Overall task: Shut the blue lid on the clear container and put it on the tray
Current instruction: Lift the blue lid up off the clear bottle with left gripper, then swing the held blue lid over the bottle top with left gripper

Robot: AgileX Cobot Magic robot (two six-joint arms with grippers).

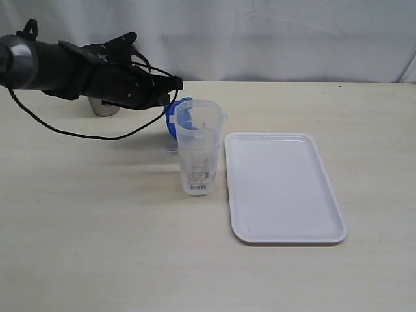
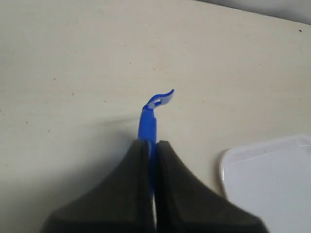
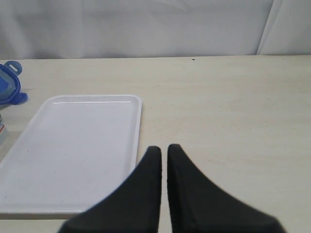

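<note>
The clear container [image 1: 197, 147] stands upright and uncovered just left of the white tray [image 1: 283, 187]. Behind its rim the blue lid [image 1: 175, 117] hangs on edge above the table, with my left gripper [image 1: 167, 97] shut on it. In the left wrist view the lid [image 2: 148, 124] sticks out edge-on from between the two black fingers [image 2: 127, 194], one flap curling at its tip, and my left gripper [image 2: 151, 142] pinches it. My right gripper [image 3: 164, 148] is shut with nothing in it, above the table beside the tray [image 3: 77, 150]. The lid [image 3: 8, 87] peeks in at that view's edge.
A grey steel tumbler [image 1: 104, 104] stands at the back left, mostly hidden behind the left arm. A black cable [image 1: 78, 134] droops from that arm over the table. A white curtain closes off the back.
</note>
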